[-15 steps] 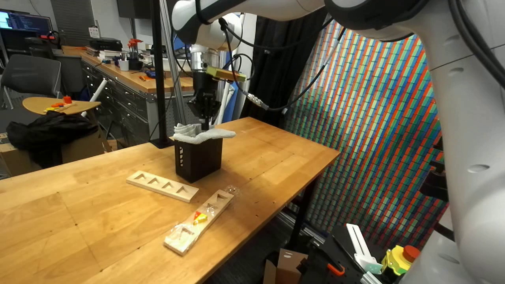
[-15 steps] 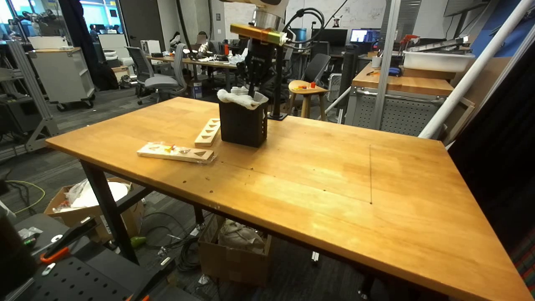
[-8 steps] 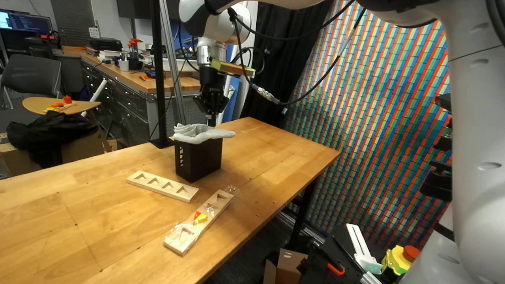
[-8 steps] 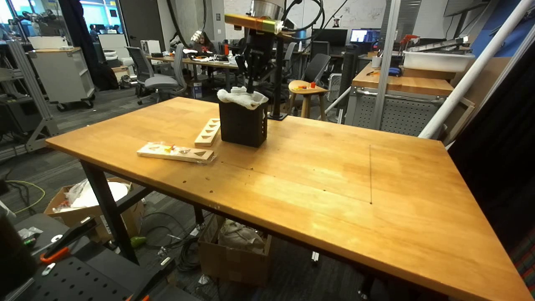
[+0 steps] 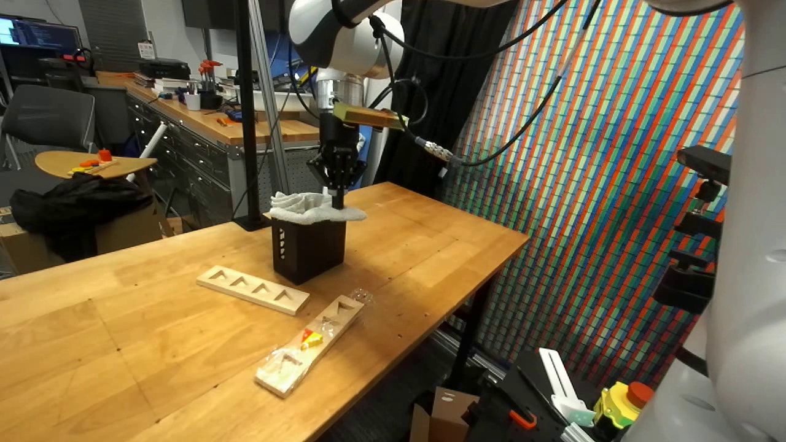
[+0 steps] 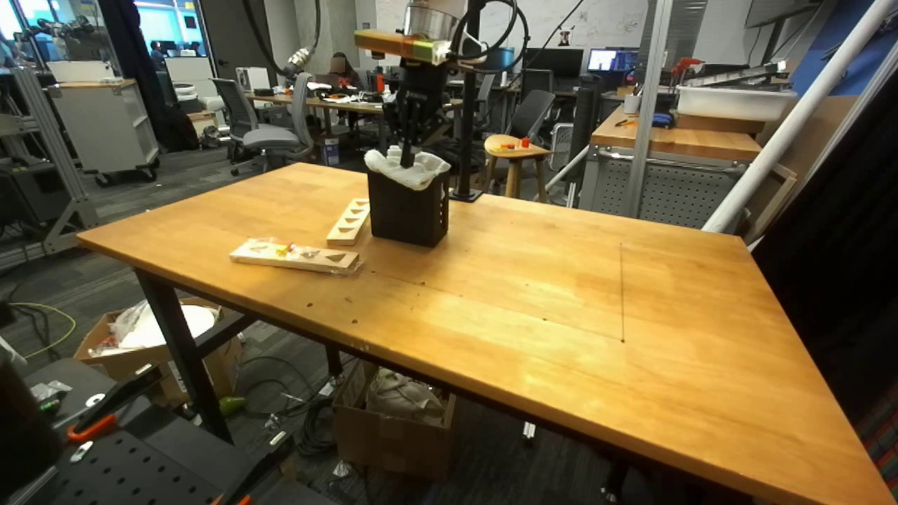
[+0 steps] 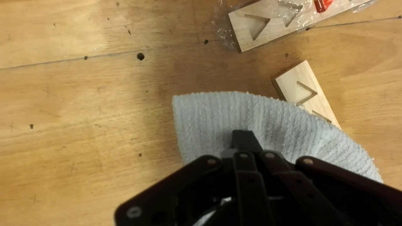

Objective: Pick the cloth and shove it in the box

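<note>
Pointing down, clenched, the tool [image 5: 338,202] touches the white cloth [image 5: 301,212], which lies rumpled across the top of the black box [image 5: 312,250] on the tabletop [image 5: 430,245].

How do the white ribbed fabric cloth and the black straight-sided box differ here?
The cloth is white and rumpled; the box is black and straight-edged. The cloth lies across the box's top, overhanging its rim; the box stands upright on the light wooden table. Each is of one plain colour.
</note>
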